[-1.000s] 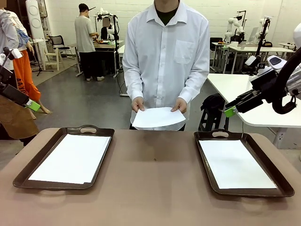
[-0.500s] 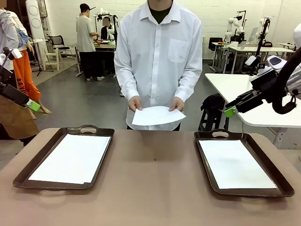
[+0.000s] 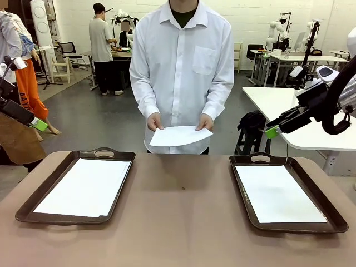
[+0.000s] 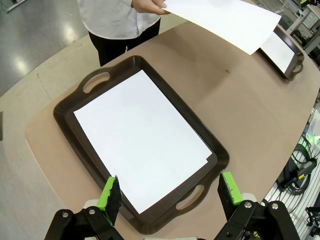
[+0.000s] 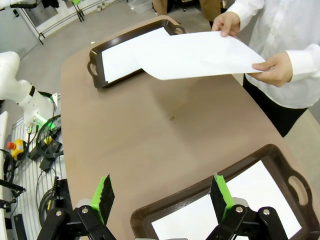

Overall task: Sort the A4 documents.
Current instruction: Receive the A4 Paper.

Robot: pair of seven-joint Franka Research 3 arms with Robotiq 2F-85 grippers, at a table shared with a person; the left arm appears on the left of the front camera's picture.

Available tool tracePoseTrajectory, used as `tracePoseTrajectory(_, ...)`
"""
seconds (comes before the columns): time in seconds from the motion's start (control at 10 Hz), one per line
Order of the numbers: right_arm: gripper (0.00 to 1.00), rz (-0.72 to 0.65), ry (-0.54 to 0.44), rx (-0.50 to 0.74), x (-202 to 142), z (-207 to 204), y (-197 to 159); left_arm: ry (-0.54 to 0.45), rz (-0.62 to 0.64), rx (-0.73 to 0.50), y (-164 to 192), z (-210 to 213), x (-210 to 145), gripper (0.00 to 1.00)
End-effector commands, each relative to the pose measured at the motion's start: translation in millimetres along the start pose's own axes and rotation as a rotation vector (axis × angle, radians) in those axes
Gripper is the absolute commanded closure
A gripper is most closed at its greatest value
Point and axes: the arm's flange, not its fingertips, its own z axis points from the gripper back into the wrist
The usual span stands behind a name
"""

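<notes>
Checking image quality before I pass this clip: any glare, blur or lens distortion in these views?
Front view: sharp, evenly lit, soft shadows inside the trays. Left wrist view: wide-angle bending of the table edge, a glare patch on the floor at upper left. Right wrist view: similar curvature; the held sheet is bright white, with no print that can be made out.

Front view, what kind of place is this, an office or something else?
Most likely a robotics lab: other work tables carry equipment in the background, the floor is bare, and two trays with paper sit on a test table.
</notes>
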Motion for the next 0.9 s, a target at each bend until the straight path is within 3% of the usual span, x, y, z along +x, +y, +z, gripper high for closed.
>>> tracePoseTrajectory(0.0,0.0,0.007,-0.003,-0.004,0.4,-0.8,-0.5,0.003,-0.01,0.001,-0.8,-0.1,-1.2,0.0)
tracePoseTrajectory(0.8,0.0,0.007,-0.003,-0.004,0.4,-0.8,-0.5,0.003,-0.01,0.001,-0.8,-0.1,-1.2,0.0)
